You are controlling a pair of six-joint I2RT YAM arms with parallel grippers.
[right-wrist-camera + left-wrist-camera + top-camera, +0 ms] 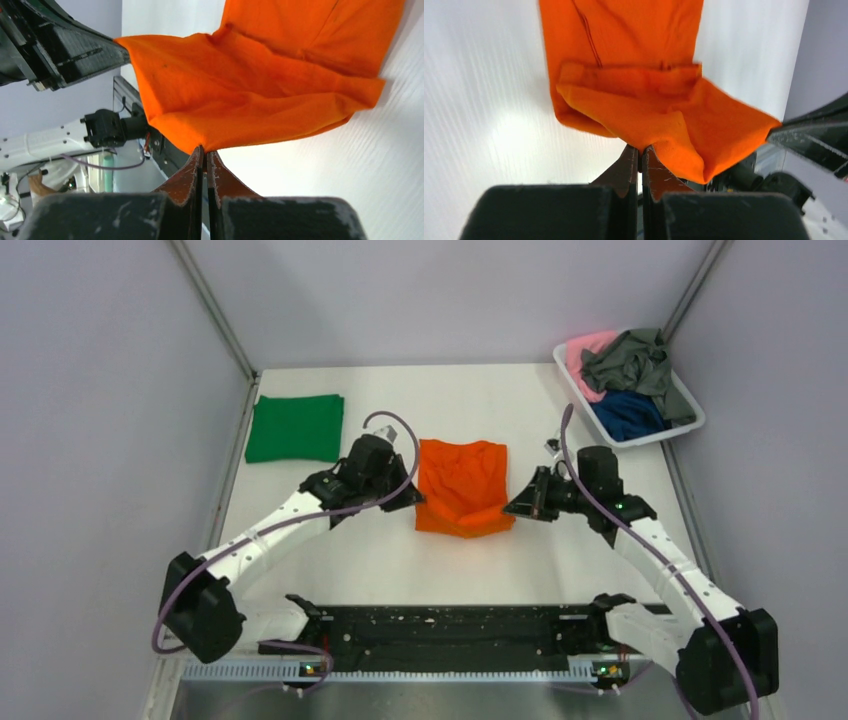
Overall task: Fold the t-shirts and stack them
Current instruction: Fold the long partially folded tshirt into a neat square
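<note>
Tools (418,502) (508,508), two, both on one orange t-shirt (462,480).

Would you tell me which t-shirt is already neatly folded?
The green t-shirt, a flat rectangle far left; the orange t-shirt is gripped, others lie crumpled in the basket.

A white table (480,570) fills a booth of plain pale grey walls: back wall (450,300), left wall (90,440), right wall (780,490). Slim metal posts (215,310) run up both far corners. A black bar (450,635) crosses the table's near edge. Light is soft and even, with a bright glare patch (509,135) on the tabletop.
</note>
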